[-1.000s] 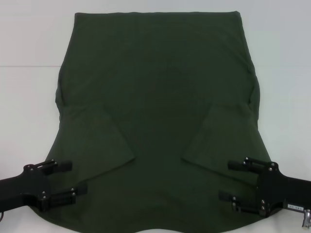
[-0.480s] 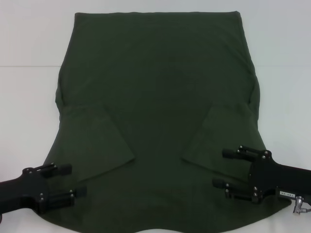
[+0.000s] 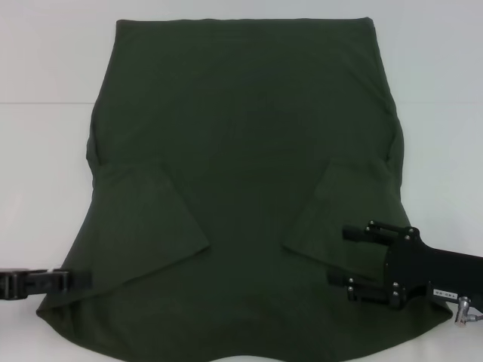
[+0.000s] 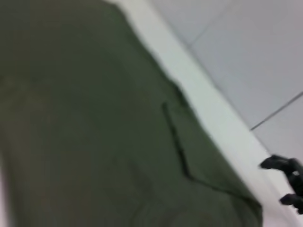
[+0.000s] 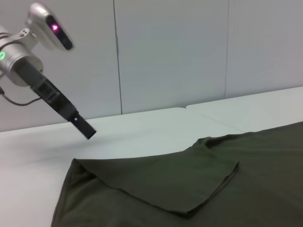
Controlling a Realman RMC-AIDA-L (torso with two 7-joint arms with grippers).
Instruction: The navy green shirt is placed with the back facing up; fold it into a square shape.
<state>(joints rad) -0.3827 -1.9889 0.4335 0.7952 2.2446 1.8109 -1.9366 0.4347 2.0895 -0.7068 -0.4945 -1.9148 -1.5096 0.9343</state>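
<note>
Shirt (image 3: 241, 173) lies flat on white counter (image 3: 45, 151), back up, both sleeves already folded in over the body; long axis runs away from the robot, hem far, collar end nearest

Right gripper (image 3: 341, 256) sits over the near right part of the shirt, just beside the folded right sleeve (image 3: 339, 211), its two fingers spread wide and pointing inward toward the shirt's middle, holding nothing. Shirt lies under it and mainly to its left and beyond

Left gripper (image 3: 75, 280) is at the shirt's near left edge, low, only one dark bar showing; cannot tell its opening. Shirt extends to its right and beyond

Judgement: next fold should carry the near end along the long axis toward the hem. Right arm is better placed over cloth; left is only at the margin
</note>
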